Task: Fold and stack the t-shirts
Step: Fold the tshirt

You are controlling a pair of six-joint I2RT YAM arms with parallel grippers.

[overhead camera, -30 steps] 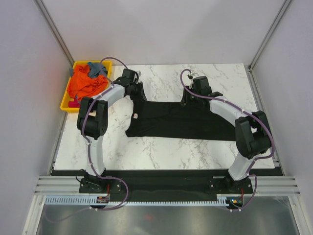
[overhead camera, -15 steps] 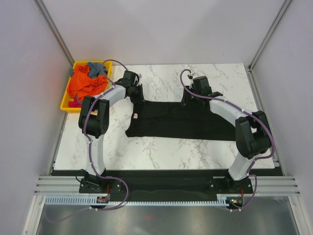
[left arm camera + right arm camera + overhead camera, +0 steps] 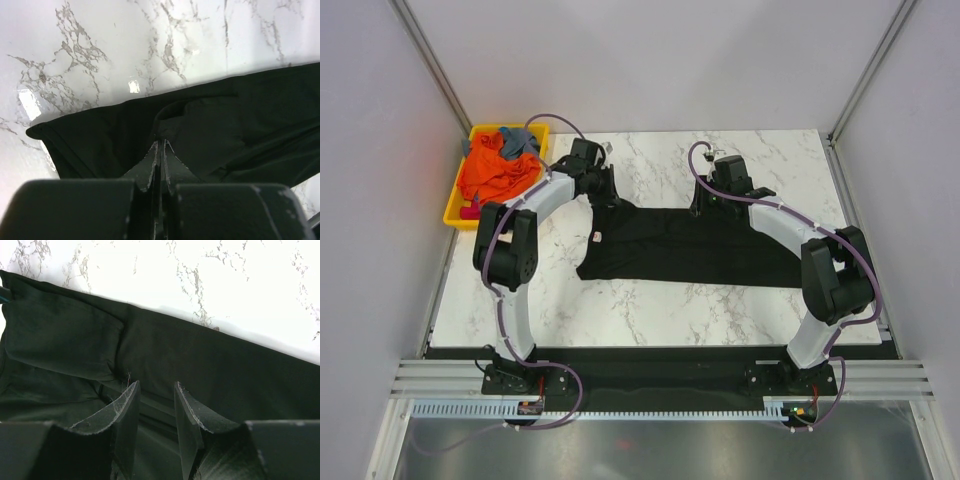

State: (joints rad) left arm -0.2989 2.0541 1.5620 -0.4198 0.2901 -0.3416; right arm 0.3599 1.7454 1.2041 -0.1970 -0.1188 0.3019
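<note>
A large black t-shirt (image 3: 690,250) lies in a long folded band across the middle of the marble table, its small white neck label (image 3: 597,237) at the left end. My left gripper (image 3: 606,195) is shut on the shirt's far left corner. In the left wrist view, the fingertips (image 3: 161,143) pinch a raised fold of the black cloth (image 3: 240,130). My right gripper (image 3: 710,207) hovers above the shirt near its far edge. In the right wrist view, it stands open (image 3: 155,387) over the black cloth (image 3: 210,360). Orange (image 3: 495,172) and grey-blue (image 3: 520,140) t-shirts lie crumpled in the tray.
A yellow plastic tray (image 3: 454,214) sits at the table's far left corner, close to the left arm. Bare marble (image 3: 650,310) lies in front of the black shirt and behind it. Frame posts and side walls stand at both ends of the table.
My left gripper has shut on the shirt's far left corner, and the cloth there now rises toward it. The left elbow has swung slightly left. The right arm has not moved.
</note>
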